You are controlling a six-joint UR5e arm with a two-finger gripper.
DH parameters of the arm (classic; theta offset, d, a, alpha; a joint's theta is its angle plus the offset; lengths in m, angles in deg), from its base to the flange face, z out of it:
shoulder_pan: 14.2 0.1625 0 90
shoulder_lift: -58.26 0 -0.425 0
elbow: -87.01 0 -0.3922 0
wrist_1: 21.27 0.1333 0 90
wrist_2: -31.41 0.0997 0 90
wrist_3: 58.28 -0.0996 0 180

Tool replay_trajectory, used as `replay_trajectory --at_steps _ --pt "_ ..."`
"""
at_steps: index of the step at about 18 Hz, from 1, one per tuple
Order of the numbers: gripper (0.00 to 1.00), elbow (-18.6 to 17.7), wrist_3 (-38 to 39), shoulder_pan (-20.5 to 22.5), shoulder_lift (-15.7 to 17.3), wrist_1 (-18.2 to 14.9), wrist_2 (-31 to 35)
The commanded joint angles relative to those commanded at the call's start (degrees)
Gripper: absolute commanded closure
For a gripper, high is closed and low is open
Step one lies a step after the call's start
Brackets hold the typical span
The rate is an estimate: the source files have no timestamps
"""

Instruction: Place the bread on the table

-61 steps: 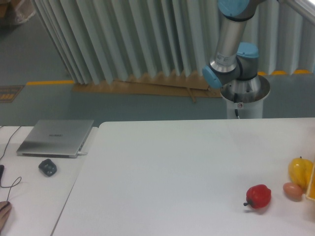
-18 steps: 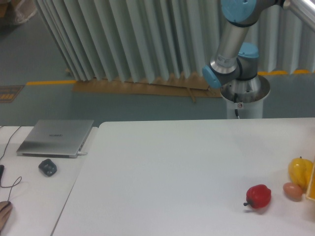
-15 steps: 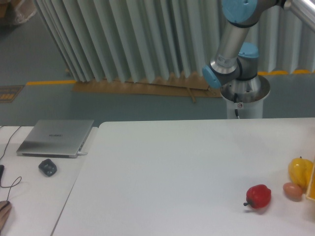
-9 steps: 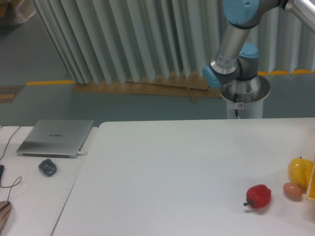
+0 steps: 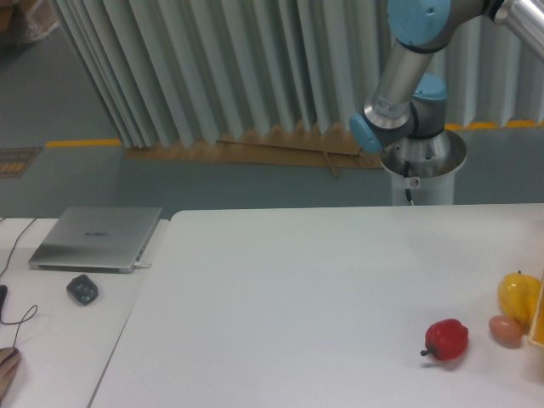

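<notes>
The bread is out of view. The wide white table (image 5: pixel 297 289) fills the lower part of the camera view. Behind its far edge rise the arm's base (image 5: pixel 422 166) and its grey and blue links (image 5: pixel 408 59), which run out of the frame at the top right. The gripper is not in view.
A red bell pepper (image 5: pixel 447 339) lies near the table's front right. A yellow fruit (image 5: pixel 518 297) and a small brownish egg-like thing (image 5: pixel 506 330) sit at the right edge beside a yellow object (image 5: pixel 538 323). A silver laptop (image 5: pixel 98 237) and dark mouse (image 5: pixel 82 289) rest on the adjoining desk at left.
The arm's upper link has tilted slightly to the right at the top of the frame. Nothing on the table has moved.
</notes>
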State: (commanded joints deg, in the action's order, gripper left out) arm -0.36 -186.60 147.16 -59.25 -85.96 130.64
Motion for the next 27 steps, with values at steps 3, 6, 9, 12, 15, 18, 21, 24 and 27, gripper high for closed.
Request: replay_trajectory --at_steps 3,6,9,12,15,18,21,24,27 --pt "0.62 0.26 -0.35 0.09 0.00 -0.09 0.00" --pt "0.66 0.35 -0.53 0.18 0.00 -0.26 0.09" --pt "0.70 0.44 -0.70 0.26 0.44 -0.53 0.00" --pt "0.72 0.44 -0.70 0.26 1.66 -2.80 0.09" --pt "0.72 0.97 -0.62 0.09 3.33 -6.49 -0.09" --pt "0.72 0.97 -0.53 0.00 4.91 -8.96 -0.96" --pt "0.72 1.40 -0.62 0.70 5.97 -12.03 -5.26" --pt "0.72 2.46 -0.70 1.05 6.85 -15.55 -6.24" --pt "0.72 3.08 -0.79 1.84 7.03 -17.14 -6.33"
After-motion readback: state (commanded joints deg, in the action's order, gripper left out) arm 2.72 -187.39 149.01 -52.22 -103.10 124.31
